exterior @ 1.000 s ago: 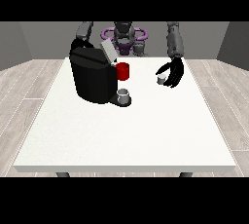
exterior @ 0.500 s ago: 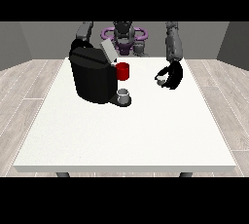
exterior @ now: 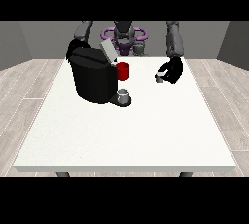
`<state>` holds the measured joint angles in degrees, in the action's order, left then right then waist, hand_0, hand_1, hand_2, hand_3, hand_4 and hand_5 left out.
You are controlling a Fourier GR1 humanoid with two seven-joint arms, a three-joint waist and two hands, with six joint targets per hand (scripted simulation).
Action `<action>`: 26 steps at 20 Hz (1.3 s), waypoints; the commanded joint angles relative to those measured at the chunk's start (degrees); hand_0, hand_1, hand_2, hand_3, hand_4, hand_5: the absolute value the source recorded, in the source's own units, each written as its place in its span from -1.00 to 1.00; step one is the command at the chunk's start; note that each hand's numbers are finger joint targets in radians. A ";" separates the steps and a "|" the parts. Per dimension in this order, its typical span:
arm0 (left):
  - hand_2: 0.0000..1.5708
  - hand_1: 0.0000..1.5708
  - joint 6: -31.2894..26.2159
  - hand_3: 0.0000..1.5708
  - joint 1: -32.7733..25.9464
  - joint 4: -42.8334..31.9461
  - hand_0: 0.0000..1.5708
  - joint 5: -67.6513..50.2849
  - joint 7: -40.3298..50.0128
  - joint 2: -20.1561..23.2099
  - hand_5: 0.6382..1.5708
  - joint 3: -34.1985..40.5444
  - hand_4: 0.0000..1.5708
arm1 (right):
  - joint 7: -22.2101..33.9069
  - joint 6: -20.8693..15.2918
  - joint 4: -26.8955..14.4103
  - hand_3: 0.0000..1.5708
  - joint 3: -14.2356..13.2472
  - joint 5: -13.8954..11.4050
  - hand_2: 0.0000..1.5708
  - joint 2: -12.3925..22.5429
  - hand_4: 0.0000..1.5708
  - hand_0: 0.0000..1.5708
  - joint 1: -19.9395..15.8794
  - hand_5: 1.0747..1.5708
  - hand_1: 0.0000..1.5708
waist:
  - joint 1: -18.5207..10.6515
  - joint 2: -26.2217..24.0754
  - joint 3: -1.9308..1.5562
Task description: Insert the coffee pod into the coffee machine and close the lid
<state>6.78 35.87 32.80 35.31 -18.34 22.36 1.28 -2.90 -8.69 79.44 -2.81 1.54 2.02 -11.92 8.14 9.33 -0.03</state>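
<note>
Since a second ago, the hand at the view's right has closed around the coffee pod, beside the coffee machine whose lid stands open for insertion.

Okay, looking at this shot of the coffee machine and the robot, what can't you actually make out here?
Front view only:
- The hand at the view's left: mostly hidden behind the coffee machine, so its fingers cannot be read.
- The inside of the machine's red pod slot: too small to read, under the raised lid.
- The coffee pod in the hand at the view's right: too small for detail.
</note>
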 commanded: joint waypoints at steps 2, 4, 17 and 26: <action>0.81 0.78 -7.82 0.74 5.44 3.23 0.78 -0.47 2.12 -0.39 1.00 -1.15 -0.24 | 1.11 -0.94 -4.56 -1.00 -1.68 0.89 -1.00 -0.48 -0.45 -1.00 -1.24 1.00 -1.00 | -1.66 -3.71 0.00; 0.78 0.71 -8.19 0.73 7.14 3.95 0.71 -0.35 1.30 0.60 1.00 -0.84 -0.25 | -0.05 -1.31 -4.81 -1.00 -0.42 -0.77 -1.00 -0.59 -0.44 -1.00 -0.24 1.00 -1.00 | -0.89 -3.36 0.02; 0.70 0.60 -13.43 0.64 14.83 6.78 0.60 -0.91 5.16 1.21 1.00 1.83 -0.29 | -0.89 1.67 -5.52 -1.00 -0.36 1.32 -1.00 0.14 -0.37 -1.00 -3.24 1.00 -1.00 | 1.43 -3.27 0.03; 0.66 0.62 -15.46 0.58 25.64 6.08 0.62 -1.86 12.34 2.75 1.00 5.20 -0.35 | -1.44 2.78 -5.45 -1.00 -0.13 1.79 -1.00 0.17 -0.34 -1.00 -7.23 1.00 -1.00 | 5.26 0.10 0.01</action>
<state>-7.72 56.87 38.90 34.18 -10.32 25.81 5.19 -4.77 -6.59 74.41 -2.23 2.57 1.62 -16.28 12.37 8.34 -0.01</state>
